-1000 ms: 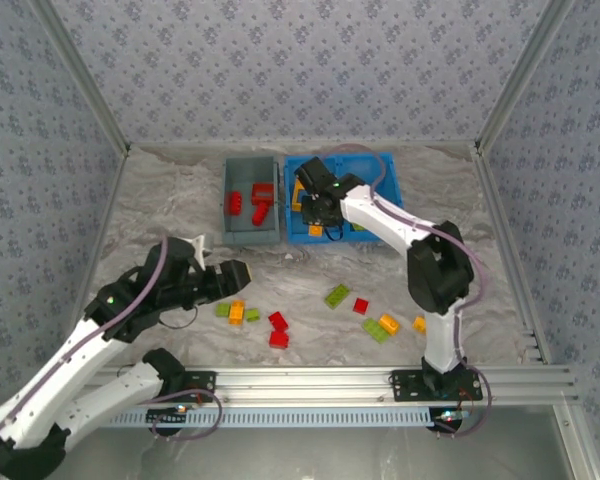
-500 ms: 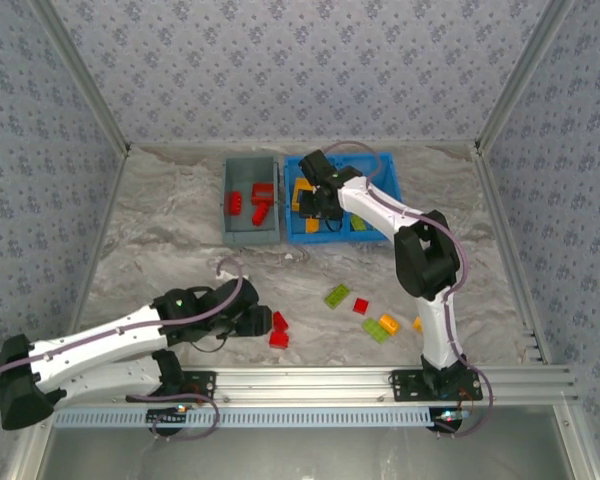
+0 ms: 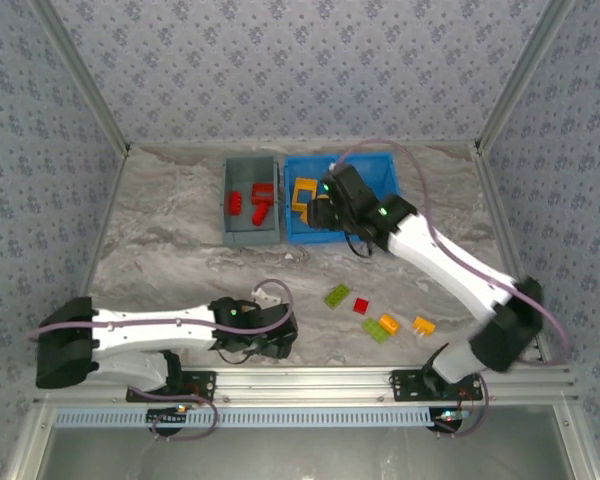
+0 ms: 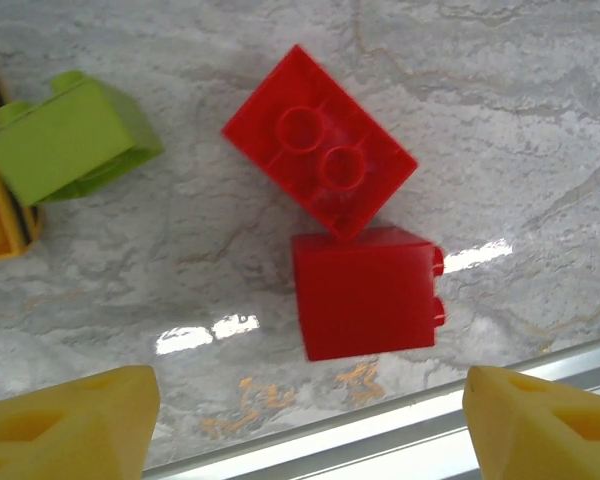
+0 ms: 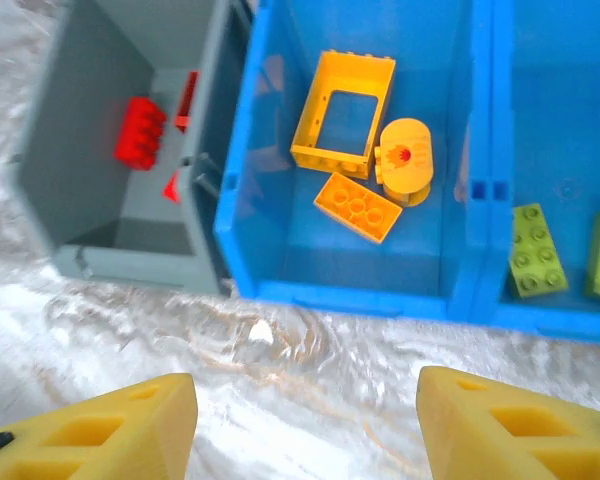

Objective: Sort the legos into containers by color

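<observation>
The marbled gray tabletop [image 3: 160, 220] sits between flower-papered walls [image 3: 280, 70]. Your left gripper [image 4: 305, 430], jaws spread and empty, hangs over two touching red bricks [image 4: 365, 292] near the aluminum rail [image 3: 310, 378]. Your right gripper [image 5: 305, 430], spread too, hovers before the blue bin [image 5: 350, 295] holding orange pieces [image 5: 357, 207]; the gray bin [image 5: 130, 265] beside it holds red ones [image 5: 140, 132].

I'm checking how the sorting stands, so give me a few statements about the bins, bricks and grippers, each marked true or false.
1. The gray bin holds red bricks. True.
2. The orange frame lies in the gray bin. False: it lies in the blue bin's left compartment.
3. The studs-up red brick touches the red brick on its side. True.
4. The right gripper is shut on a brick. False: its jaws stand open with nothing between them.
5. The lime green bricks lie in the blue bin's right compartment. True.
</observation>
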Controlling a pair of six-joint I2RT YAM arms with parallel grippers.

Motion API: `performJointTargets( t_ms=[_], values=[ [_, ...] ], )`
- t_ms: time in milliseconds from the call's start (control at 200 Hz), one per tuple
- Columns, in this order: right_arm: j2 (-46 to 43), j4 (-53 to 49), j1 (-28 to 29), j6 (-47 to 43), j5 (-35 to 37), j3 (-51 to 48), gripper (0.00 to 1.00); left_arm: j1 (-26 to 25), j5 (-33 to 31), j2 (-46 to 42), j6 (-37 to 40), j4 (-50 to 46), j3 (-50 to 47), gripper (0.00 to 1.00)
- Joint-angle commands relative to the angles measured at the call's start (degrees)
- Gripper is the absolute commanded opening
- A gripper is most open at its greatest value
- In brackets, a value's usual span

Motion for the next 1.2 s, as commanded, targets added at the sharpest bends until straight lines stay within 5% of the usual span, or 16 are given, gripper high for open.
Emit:
performJointTargets(
  t_ms=[0, 390, 650, 869, 1194],
  values=[
    [-8.37, -0.72, 4.03, 2.67, 6.78, -8.38, 0.63, -0.6, -2.64, 3.51, -0.57, -0.75, 3.73, 0.82],
    [-25.03, -8.33, 15.85, 15.61, 13.25, -20.86, 0.63, -0.54, -2.05, 14.01, -0.88, -0.38, 6.46, 0.77],
    [-26.45, -8.99, 19.77, 16.35, 14.32, -20.94, 0.63, -0.54, -3.47, 15.06, -0.4, 1.78, 6.04, 0.47],
    [-28.1, -9.92, 20.28, 17.05, 15.19, -21.39, 0.63, -0.48, -4.3, 15.58, 0.53, 0.91, 7.12, 0.44],
    [-28.99, -2.65, 25.23, 12.33, 18.22, -23.57, 0.62, 1.12, -11.51, 3.66, 1.61, -17.52, 19.18, 0.44]
  ],
)
